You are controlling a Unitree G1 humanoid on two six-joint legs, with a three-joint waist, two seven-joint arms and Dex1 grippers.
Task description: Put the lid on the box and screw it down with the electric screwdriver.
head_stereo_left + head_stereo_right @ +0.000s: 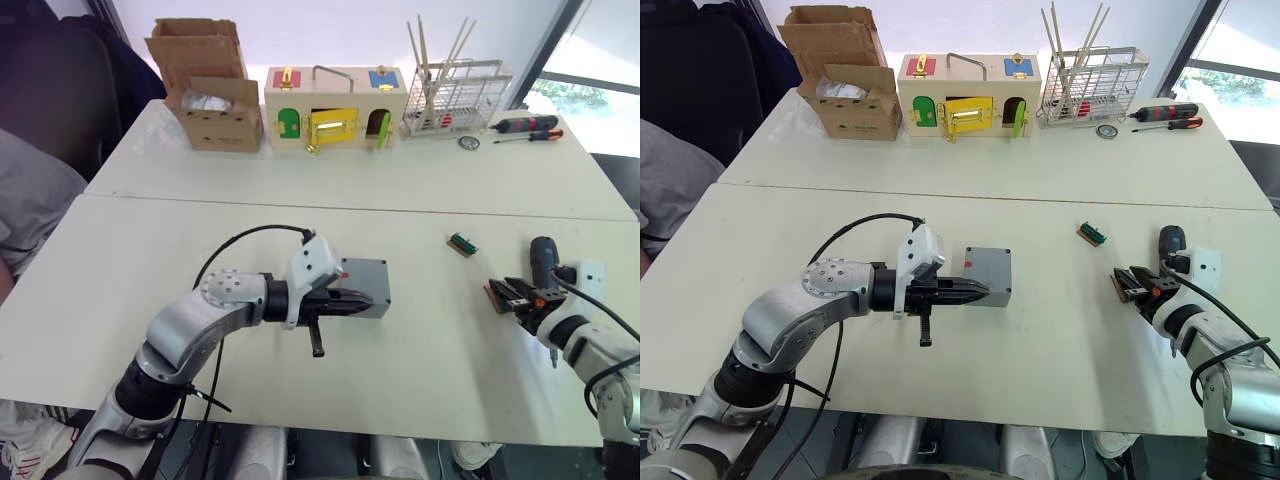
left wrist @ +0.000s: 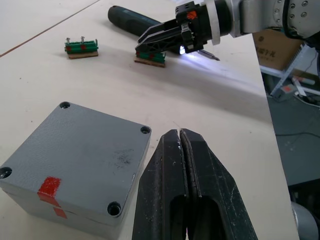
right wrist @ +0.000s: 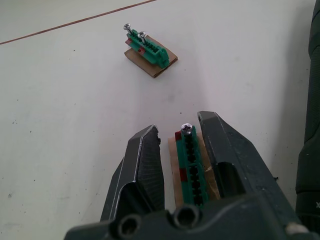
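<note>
The grey box [image 2: 31, 196] stands on the near table with the lid [image 2: 82, 150] lying flat on top, screw holes at its corners and a red mark across the side seam. My left gripper [image 2: 179, 133] is shut and empty, lying close along the box's near side [image 1: 365, 280]. The black electric screwdriver [image 1: 543, 258] lies on the table at the right. Just beside it, my right gripper [image 3: 177, 129] is open, its fingers straddling a green screw strip [image 3: 192, 167] on a cardboard scrap.
A second green screw strip [image 1: 463, 243] lies mid-table. On the far table stand a brown cardboard box [image 1: 215, 100], a wooden box with coloured doors [image 1: 335, 108], a wire rack [image 1: 455, 95] and red-and-black hand screwdrivers [image 1: 528, 127]. A person [image 1: 30, 200] sits at the left.
</note>
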